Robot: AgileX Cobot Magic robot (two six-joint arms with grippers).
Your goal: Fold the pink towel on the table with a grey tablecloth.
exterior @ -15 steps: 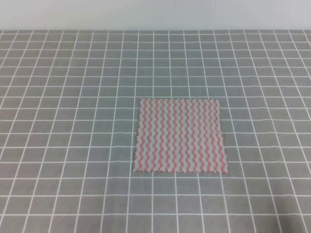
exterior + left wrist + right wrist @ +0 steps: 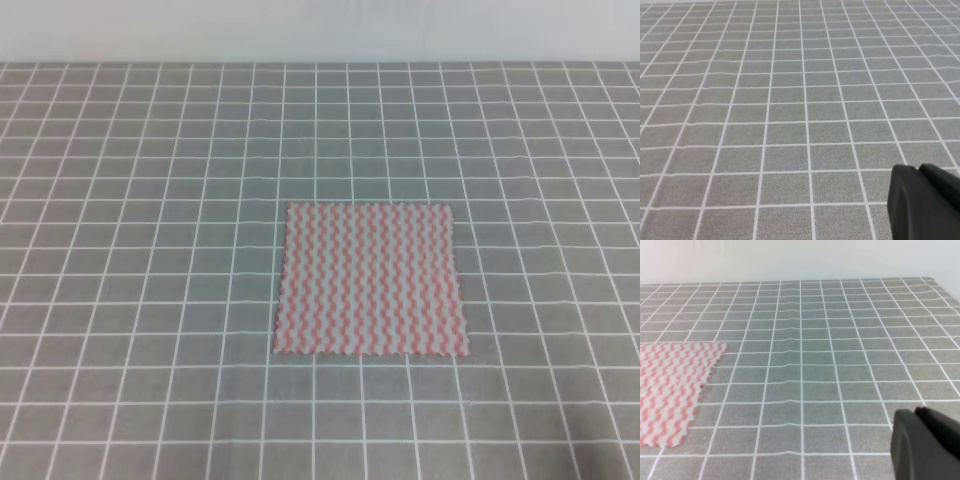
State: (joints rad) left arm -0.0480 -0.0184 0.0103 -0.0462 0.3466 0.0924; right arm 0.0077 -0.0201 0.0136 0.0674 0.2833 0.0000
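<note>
Right now I see the pink towel point(image 2: 369, 279) lying flat and unfolded a little right of the middle of the desk point(image 2: 150, 200), its edges roughly square to the white grid. On my left wrist view only a dark part of the left fingers point(image 2: 925, 202) shows at the lower right corner; likewise the right fingers point(image 2: 925, 445). Whether either pair is parted I cannot tell; neither touches the towel.

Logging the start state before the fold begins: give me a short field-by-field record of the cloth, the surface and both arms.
cloth: thin pink-and-white zigzag towel, flat, unfolded
surface: grey tablecloth with white grid
towel position: near centre of the high view
left gripper: dark part at the frame corner, over bare cloth, jaws unreadable
right gripper: right of the towel, apart from it, jaws unreadable
contact: none
</note>
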